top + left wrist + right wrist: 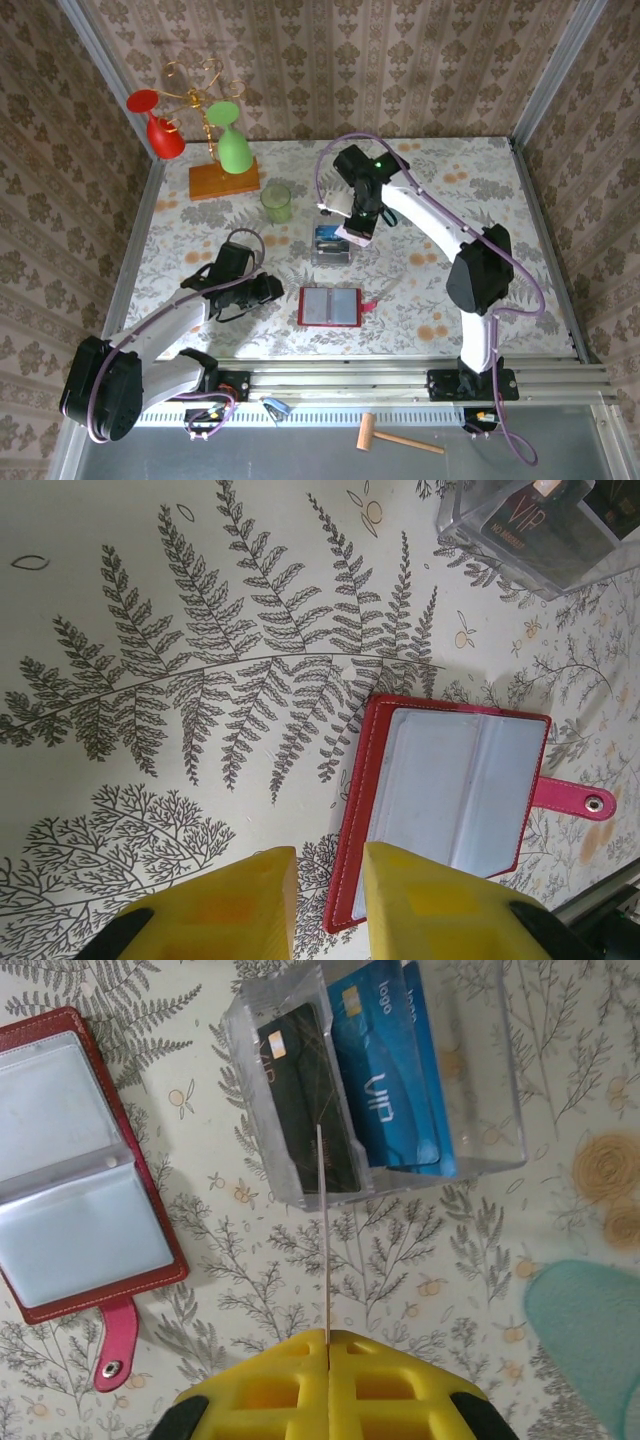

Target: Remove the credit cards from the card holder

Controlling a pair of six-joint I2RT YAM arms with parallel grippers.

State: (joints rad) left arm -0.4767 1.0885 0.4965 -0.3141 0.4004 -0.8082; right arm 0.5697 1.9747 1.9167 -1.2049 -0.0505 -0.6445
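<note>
Right gripper (328, 1345) is pinching a thin plastic card (322, 1240) over a clear plastic box (450, 1175); skewed, it could miss. Left gripper (328, 900), ajar, is holding nothing.

The whole table (500, 190) is seen from high above and behind the arm bases (470, 383), angled downward. The left wrist view is held low and close, aimed obliquely past its yellow fingers (230, 900) at the open card holder (450, 790). The right wrist view is pointed straight down, close over a clear box (480, 1070), with a credit card (323, 1240) seen edge-on. Card holder and box are shared by all three views.
</note>
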